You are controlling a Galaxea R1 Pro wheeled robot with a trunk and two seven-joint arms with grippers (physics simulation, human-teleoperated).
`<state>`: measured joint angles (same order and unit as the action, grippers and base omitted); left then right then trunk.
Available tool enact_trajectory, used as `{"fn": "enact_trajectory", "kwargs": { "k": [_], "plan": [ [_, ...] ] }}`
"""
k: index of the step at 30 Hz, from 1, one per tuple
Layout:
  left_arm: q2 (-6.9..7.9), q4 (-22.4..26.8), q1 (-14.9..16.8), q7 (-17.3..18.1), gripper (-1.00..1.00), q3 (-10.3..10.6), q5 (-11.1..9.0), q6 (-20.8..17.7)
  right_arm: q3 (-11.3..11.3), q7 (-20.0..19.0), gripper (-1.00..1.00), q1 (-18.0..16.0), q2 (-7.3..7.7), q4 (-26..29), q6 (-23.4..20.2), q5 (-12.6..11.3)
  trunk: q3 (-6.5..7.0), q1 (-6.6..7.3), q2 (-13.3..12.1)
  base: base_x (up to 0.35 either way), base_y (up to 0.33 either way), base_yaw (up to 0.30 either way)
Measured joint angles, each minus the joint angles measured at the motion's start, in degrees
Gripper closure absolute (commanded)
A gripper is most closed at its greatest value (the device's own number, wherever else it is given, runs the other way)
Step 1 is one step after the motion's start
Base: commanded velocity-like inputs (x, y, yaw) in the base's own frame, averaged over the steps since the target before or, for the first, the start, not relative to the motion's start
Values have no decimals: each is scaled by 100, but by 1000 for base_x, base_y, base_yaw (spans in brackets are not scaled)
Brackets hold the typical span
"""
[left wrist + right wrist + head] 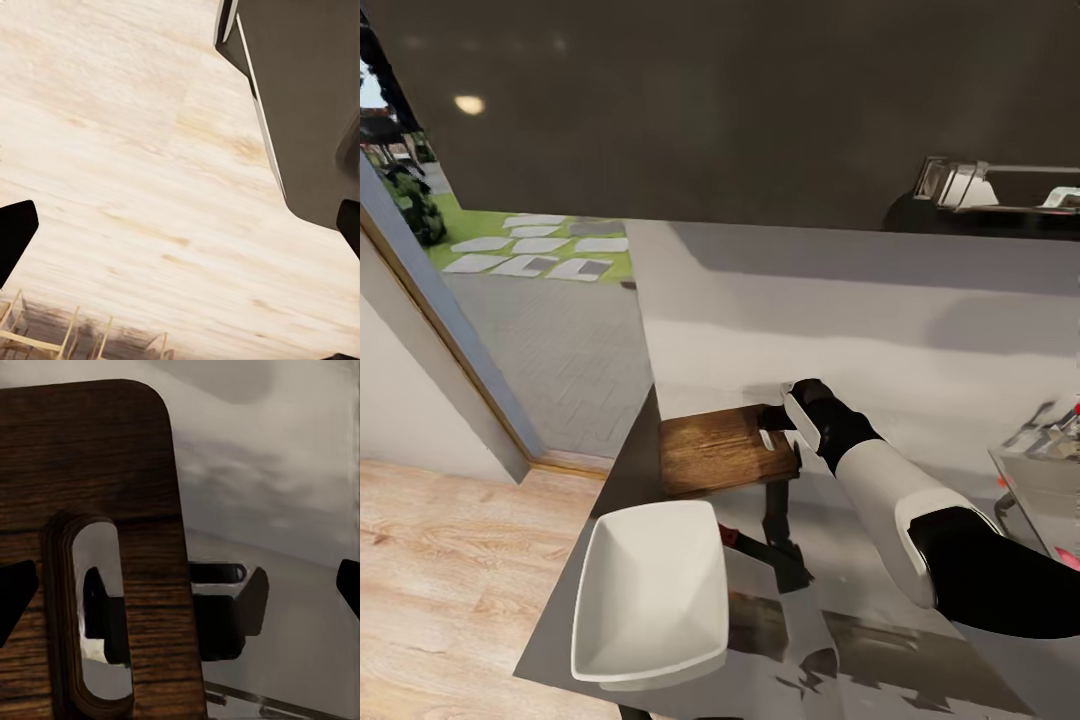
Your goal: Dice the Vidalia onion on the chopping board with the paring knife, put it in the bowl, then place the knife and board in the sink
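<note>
Right claw (775, 418) hangs spread at the slotted end of the chopping board (720, 450), which lies on the tabletop (840, 300), with the bowl (650, 590) just in front of the board. Closing off-centre could skid the board into that bowl. Left claw (180, 225), spread, faces floor.
</note>
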<state>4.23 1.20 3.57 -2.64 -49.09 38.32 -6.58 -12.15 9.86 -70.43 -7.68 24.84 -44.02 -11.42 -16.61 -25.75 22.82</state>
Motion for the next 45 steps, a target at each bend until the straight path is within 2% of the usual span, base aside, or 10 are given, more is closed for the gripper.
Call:
{"fn": "enact_trajectory", "kwargs": {
  "k": [9, 24, 45],
  "plan": [
    [0, 1, -1, 1, -100, 0, -1, 1, -1, 0, -100, -1, -1, -1, 1, 1, 0, 0, 0, 0, 0, -113],
    [0, -1, -1, 2, -100, 0, -1, 1, 0, -1, -100, -1, -1, -1, 1, 0, -99, 0, 0, 0, 0, -1],
    [0, 1, 0, 1, -100, 0, -1, 1, 0, 6, -100, -1, -1, -1, 1, 3, -109, 0, 0, 0, 0, 31]
  ]
}}
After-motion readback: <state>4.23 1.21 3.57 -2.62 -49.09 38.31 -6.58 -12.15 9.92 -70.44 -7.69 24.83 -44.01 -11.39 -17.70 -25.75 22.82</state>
